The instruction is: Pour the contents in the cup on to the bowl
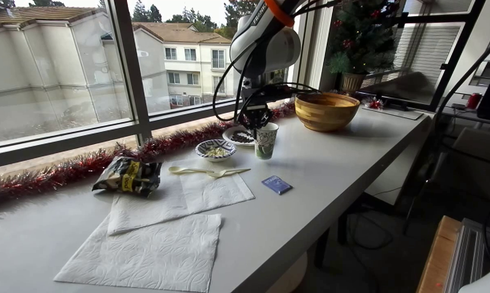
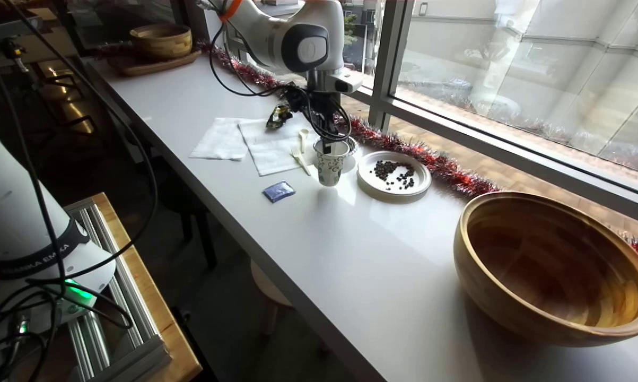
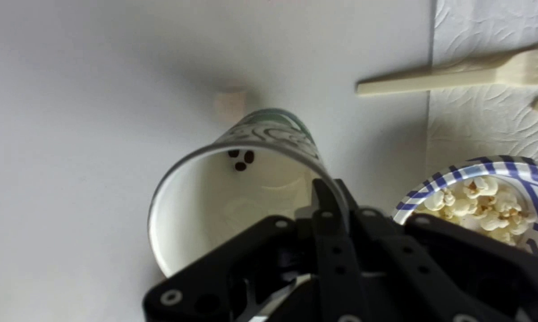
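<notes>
Presently, the gripper [image 3: 331, 188], nearly closed, pinches the white, scroll-patterned paper cup [image 3: 242, 205] by its wall, axis near-upright; the wide light-brown wooden bowl [image 2: 552, 265] lies at the cup's 4 o'clock in an exterior view.

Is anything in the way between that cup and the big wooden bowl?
Nothing visible is. The white plate with dark bits sits close beside the straight route from the cup to the wooden bowl, toward the window.

Opposed exterior views, sharing table [image 1: 310, 171]; wrist view, close above cup [image 3: 244, 199]
</notes>
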`<control>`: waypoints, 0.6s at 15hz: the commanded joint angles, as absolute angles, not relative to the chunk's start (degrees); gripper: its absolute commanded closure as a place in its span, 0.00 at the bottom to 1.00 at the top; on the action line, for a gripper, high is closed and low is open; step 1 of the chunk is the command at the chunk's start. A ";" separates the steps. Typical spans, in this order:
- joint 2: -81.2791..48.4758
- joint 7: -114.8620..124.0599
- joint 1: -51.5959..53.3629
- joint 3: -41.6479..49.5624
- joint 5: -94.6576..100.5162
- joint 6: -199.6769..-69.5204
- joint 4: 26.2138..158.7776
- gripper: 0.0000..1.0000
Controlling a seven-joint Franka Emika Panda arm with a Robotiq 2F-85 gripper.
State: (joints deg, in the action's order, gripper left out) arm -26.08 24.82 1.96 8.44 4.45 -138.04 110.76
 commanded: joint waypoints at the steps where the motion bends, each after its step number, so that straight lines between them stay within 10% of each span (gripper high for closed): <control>1: -20.33 27.72 2.16 10.36 5.24 -131.88 111.45 0.99; 9: -20.97 26.04 0.79 9.58 4.68 -133.00 110.49 0.99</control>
State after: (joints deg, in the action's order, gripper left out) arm -21.00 25.94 1.24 10.04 4.47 -133.13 110.58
